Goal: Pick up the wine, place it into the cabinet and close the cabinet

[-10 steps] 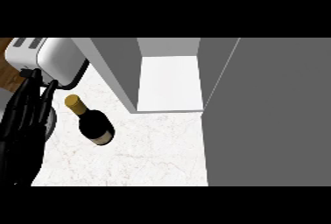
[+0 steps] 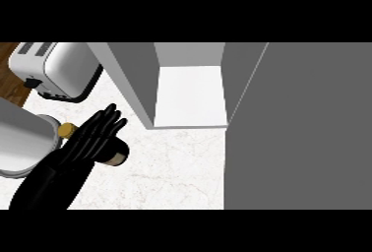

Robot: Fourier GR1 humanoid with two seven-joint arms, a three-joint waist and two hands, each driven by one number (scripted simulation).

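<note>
The wine bottle (image 2: 115,158) stands tipped on the white marble counter (image 2: 170,174) at the left, dark, with its gold cap (image 2: 68,129) pointing left. My left hand (image 2: 91,140) lies over the bottle's middle and hides most of it. Its fingers (image 2: 109,118) are straight and spread, pointing up and to the right. The cabinet stands open just right of the hand, with a white shelf floor (image 2: 190,96) between grey side walls (image 2: 134,81). Its grey door (image 2: 301,128) fills the right side of the view. My right hand does not show.
A white toaster (image 2: 62,69) stands at the back left beside a strip of wood (image 2: 13,56). A large pale grey rounded body (image 2: 22,140) sits at the left edge, touching the hand's side. Bare counter lies between the bottle and the cabinet door.
My left hand has moved right from beside the bottle to over it, now covering its body. The cabinet and toaster show about the same size and in about the same place in the view.
</note>
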